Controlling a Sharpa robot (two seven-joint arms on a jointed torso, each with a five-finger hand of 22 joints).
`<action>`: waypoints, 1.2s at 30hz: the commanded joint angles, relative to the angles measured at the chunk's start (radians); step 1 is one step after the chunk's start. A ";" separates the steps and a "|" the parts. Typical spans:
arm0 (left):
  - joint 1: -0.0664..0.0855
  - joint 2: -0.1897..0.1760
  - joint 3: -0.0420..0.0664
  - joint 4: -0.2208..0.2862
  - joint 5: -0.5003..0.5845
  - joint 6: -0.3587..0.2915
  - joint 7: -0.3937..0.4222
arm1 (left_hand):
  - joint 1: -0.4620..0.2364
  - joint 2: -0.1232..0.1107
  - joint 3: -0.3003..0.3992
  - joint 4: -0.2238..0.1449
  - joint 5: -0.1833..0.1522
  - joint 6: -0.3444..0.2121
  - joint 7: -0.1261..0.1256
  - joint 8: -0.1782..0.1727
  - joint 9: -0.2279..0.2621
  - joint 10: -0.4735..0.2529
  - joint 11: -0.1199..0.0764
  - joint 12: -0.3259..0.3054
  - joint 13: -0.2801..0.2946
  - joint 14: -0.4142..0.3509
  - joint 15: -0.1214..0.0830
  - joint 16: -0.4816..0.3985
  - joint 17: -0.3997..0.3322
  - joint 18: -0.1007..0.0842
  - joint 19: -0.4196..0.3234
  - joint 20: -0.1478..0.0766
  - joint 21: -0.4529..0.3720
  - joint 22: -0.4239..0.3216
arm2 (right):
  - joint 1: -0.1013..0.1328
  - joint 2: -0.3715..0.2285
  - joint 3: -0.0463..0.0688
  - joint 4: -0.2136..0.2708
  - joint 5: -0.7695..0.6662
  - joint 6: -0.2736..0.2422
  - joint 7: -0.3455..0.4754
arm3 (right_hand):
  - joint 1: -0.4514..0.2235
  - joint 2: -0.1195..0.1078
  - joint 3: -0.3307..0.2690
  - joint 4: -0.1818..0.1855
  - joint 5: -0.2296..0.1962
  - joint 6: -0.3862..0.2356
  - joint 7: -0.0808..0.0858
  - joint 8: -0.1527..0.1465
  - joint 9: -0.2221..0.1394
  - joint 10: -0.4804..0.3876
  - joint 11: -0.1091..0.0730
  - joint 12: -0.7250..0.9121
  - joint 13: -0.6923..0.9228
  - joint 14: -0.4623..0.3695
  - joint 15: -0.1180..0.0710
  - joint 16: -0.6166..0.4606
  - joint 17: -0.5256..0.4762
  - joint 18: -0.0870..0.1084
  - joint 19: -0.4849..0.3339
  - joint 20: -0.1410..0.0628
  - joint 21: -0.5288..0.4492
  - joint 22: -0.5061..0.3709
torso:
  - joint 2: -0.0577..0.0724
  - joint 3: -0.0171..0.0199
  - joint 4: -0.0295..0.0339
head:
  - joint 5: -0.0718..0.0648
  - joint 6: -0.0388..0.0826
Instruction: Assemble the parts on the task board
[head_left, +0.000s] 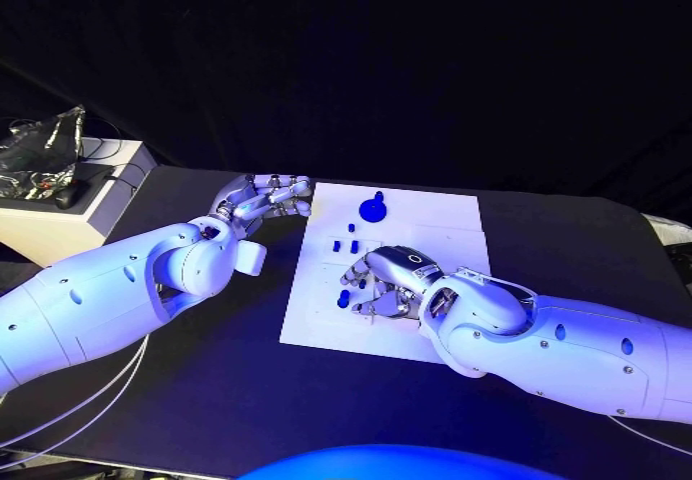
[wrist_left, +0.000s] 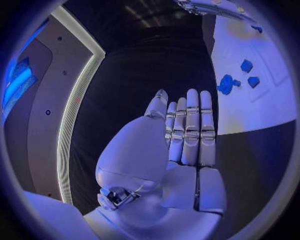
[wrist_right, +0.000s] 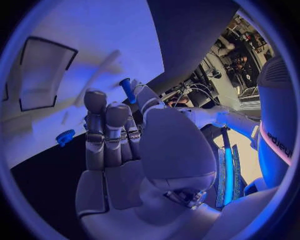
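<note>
I am working over the task board (head_left: 433, 225), the white plate lying in the middle of the black counter (head_left: 216, 400). My right hand (head_left: 382, 285) is hovering low over the board's near half, fingers curled downward, and in the right wrist view a small blue peg (wrist_right: 127, 90) stands on the board just beyond the fingertips of my opening, empty hand. My left hand (head_left: 267, 197) is held up at the board's left edge near its far corner, fingers laid flat and pressed together, holding nothing; the left wrist view shows them straight and side by side.

The other parts are lying on the board: a round blue piece (head_left: 374, 210) toward the far side, two little blue pegs (head_left: 346, 245) near the middle, and another blue part (head_left: 343, 298) just beside my right fingers.

I judge the step in hand to be picking up the peg by my right hand. To do it well, I am thinking of keeping the fingers open and the peg upright, bringing them straight down around it instead of sliding in from the side. The hole itself is hidden under my fingers, so I cannot tell where the peg will go. The left hand is not steadying the board against any push.
</note>
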 joint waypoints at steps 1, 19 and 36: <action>0.000 0.002 0.001 0.001 -0.001 0.018 0.004 | 0.001 0.001 -0.001 0.004 -0.003 0.004 0.004 -0.002 -0.001 -0.008 0.000 -0.001 -0.001 -0.008 0.000 -0.003 -0.001 -0.007 -0.006 -0.001 0.006 -0.001 | 0.000 -0.022 0.005 0.020 0.066 -0.125 0.065 | 0.007 -0.004 -0.004 0.012 0.004 -0.026 -0.004 -0.003 -0.002 -0.005 -0.001 0.012 -0.001 0.002 0.005 -0.005 -0.004 0.044 0.049 0.006 0.000 -0.004 | 0.000 0.0005 -0.0002 | -0.005 0.002; -0.001 0.008 0.001 -0.004 -0.001 0.018 0.006 | 0.001 0.001 -0.001 0.004 -0.003 0.004 0.004 -0.002 -0.001 -0.008 0.000 -0.001 -0.001 -0.008 0.000 -0.003 -0.001 -0.007 -0.006 -0.001 0.006 -0.001 | 0.062 -0.191 0.019 0.101 0.387 -0.084 0.115 | 0.009 0.075 0.070 -0.032 0.021 0.093 0.049 0.007 0.001 0.281 -0.068 0.009 0.001 0.010 -0.037 0.006 -0.002 0.012 0.056 -0.021 0.152 0.031 | -0.001 0.0001 -0.0011 | -0.020 0.013; -0.028 0.005 0.001 0.004 -0.001 0.031 0.014 | 0.000 0.001 -0.002 0.003 -0.003 0.006 0.001 -0.001 -0.001 -0.005 -0.001 -0.001 -0.001 -0.007 0.000 -0.003 -0.001 -0.007 -0.006 -0.001 0.007 -0.002 | 0.117 -0.387 0.019 0.115 0.559 0.254 -0.232 | -0.249 0.157 -0.251 0.144 0.108 0.167 -0.057 0.115 0.417 0.304 -0.156 0.836 1.086 0.023 -0.095 0.204 0.258 -0.070 0.067 -0.094 0.520 0.144 | -0.007 0.0037 -0.0051 | -0.069 0.014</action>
